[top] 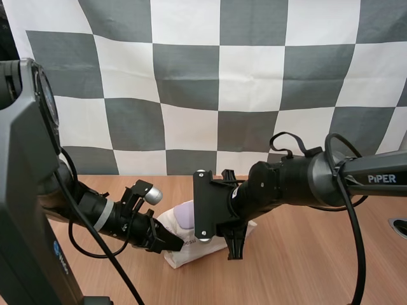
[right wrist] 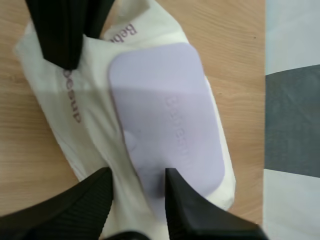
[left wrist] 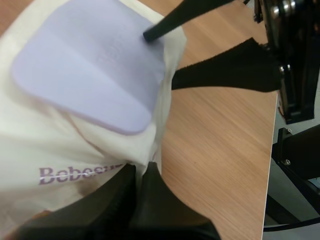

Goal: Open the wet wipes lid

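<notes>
The white wet wipes pack (top: 191,248) lies on the wooden table, its lilac lid (top: 184,214) flat and closed. My left gripper (top: 170,242) is shut, its tips pressed on the pack's near-left end by the printed name (left wrist: 141,172). My right gripper (top: 235,246) is open and points down at the pack's right side. In the right wrist view its fingers (right wrist: 137,175) straddle the lid's (right wrist: 165,105) edge, one tip on the lilac plastic and one on the white wrapper (right wrist: 75,125). From the left wrist view, one right fingertip (left wrist: 149,35) touches the lid (left wrist: 90,65).
Bare wooden table (top: 305,260) stretches to the right of the pack and in front of it. The table's edge (left wrist: 274,130) runs close beyond the pack in the left wrist view. A small round fitting (top: 399,227) sits at the far right.
</notes>
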### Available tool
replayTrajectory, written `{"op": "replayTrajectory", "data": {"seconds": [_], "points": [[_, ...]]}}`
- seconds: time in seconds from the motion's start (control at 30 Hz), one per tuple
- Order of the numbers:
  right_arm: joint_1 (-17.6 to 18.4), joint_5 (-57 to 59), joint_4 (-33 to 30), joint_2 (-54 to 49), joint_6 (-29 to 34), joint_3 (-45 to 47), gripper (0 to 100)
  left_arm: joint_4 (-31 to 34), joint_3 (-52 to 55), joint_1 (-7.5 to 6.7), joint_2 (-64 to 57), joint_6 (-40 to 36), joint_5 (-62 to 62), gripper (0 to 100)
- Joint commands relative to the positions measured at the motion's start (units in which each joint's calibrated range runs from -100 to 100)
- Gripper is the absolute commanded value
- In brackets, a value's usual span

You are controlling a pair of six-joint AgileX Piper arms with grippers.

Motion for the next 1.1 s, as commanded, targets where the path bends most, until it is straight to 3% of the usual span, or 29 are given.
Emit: {"op": "replayTrajectory", "data": {"seconds": [0.0,0.23,0.53,0.63,0.83,1.07], "points": [[0.55,-3.07,0.13,-0.03,-0.30,-0.14,58,0.22,0.04,-0.03,0.04,0.15,0.00,0],[3.05,-3.11,-0.78,-0.03,-0.03,-0.14,58,0.32,0.04,-0.03,0.04,0.56,0.00,0],[3.05,-3.66,-0.78,-0.03,0.07,-0.14,56,0.42,0.04,-0.03,0.04,0.56,0.00,0],[3.05,-3.66,-0.78,-0.03,0.07,-0.14,45,0.54,0.04,-0.03,0.04,0.56,0.00,0],[3.05,-3.66,-0.78,-0.03,0.07,-0.14,1,1.08,0.04,-0.03,0.04,0.56,0.00,0],[3.05,-3.66,-0.78,-0.03,0.24,-0.14,0,1.74,0.04,-0.03,0.04,0.56,0.00,0]]}}
